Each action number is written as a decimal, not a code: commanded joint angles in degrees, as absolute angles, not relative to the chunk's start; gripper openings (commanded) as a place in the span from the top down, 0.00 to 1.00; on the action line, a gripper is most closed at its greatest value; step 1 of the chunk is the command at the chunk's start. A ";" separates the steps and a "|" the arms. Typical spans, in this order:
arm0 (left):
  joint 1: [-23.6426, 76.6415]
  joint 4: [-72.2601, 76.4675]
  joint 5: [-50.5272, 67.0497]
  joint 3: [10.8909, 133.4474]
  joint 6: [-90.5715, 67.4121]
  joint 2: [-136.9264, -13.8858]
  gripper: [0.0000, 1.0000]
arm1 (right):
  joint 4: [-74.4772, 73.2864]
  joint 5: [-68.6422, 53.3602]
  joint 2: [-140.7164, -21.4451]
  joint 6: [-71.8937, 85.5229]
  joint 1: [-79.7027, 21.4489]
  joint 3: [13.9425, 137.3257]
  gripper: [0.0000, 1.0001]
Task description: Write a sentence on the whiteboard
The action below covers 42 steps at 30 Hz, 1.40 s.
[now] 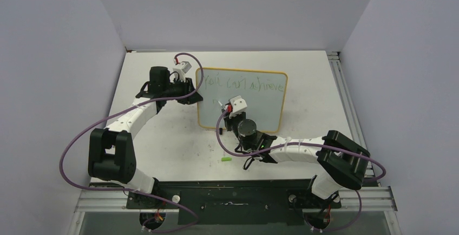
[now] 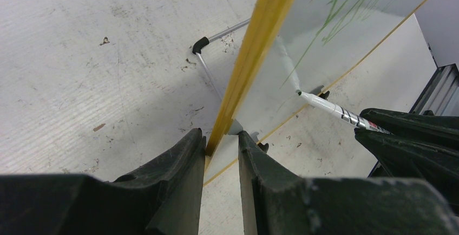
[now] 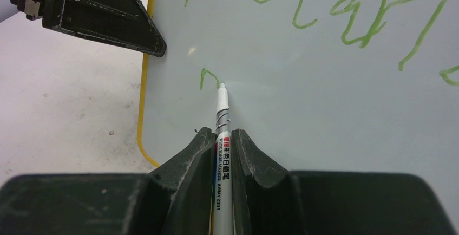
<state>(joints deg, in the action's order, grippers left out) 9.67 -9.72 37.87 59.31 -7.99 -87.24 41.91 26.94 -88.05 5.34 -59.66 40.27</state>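
well, at the left our left claw (image 2: 222,147) pinches the yellow frame edge of the whiteboard (image 1: 265,110), which stands propped on the desk (image 1: 162,137). we judge the board light, stiff and slick, apt to slide or tip under writing pressure, so the frame is the place to hold. the sentence (image 1: 244,85) runs along its top, a second line barely begun. rightward, our right claw (image 3: 222,137) is clenched on the marker (image 3: 222,108), tip against the board. no containers show.

whiteboard (image 1: 260,105) on table (image 1: 173,143), marker (image 3: 222,110) on it, left hand (image 2: 221,140) at left edge
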 commanded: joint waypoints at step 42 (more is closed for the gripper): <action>10.27 -9.49 38.39 61.86 -7.73 -86.06 0.75 | 40.26 32.54 -85.46 8.75 -59.72 37.76 0.95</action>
